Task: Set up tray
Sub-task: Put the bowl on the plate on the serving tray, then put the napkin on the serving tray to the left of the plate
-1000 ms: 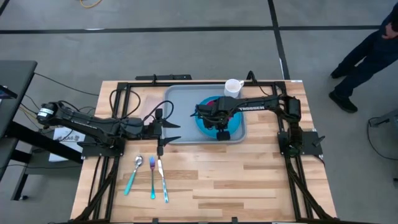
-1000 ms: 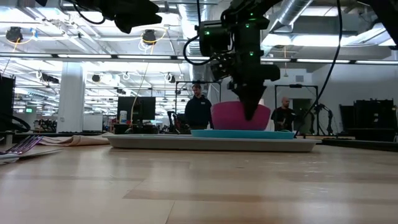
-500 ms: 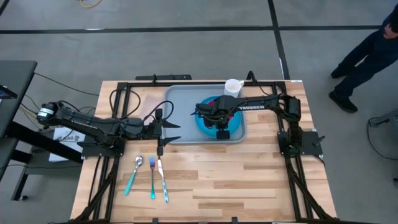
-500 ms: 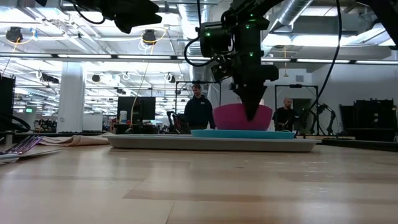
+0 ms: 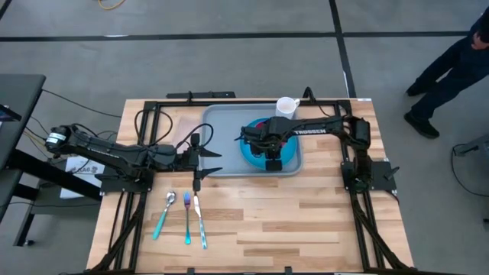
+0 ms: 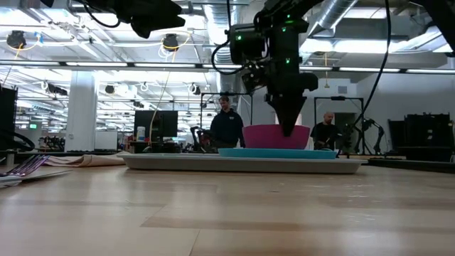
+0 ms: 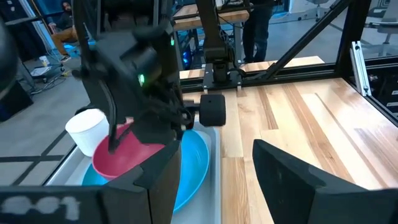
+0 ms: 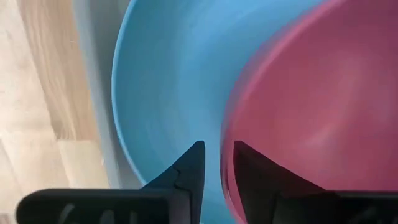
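The grey-blue tray (image 5: 221, 130) (image 6: 178, 162) lies flat on the far middle of the table. A bright blue plate (image 5: 248, 156) (image 8: 168, 81) sits in the tray, with a pink bowl (image 6: 263, 136) (image 8: 311, 93) on it. A white mug (image 5: 286, 107) (image 7: 87, 127) stands at the tray's far edge. My right gripper (image 5: 269, 150) (image 6: 288, 129) (image 8: 214, 149) points down over the bowl and is opening at its rim. My left gripper (image 5: 218, 160) (image 7: 214, 152) waits open, level, just off the tray's left edge. My right gripper is letting go of the pink bowl's rim (image 8: 229, 124) on its near side, one finger inside the bowl and one outside. The fingers come from above, pointing down. The bowl sits level with its base on the blue plate (image 6: 249, 151).
A spoon (image 5: 164, 214), a fork (image 5: 187, 218) and a knife (image 5: 200, 221) lie side by side on the table's near left. Bare wood fills the near half of the table. A person stands beyond the table's far right corner (image 5: 458, 61); others show far behind.
My right gripper has begun to open, letting go of the bowl. The pink bowl, which was held slightly raised and tilted over the plate, has come down level onto the blue plate.
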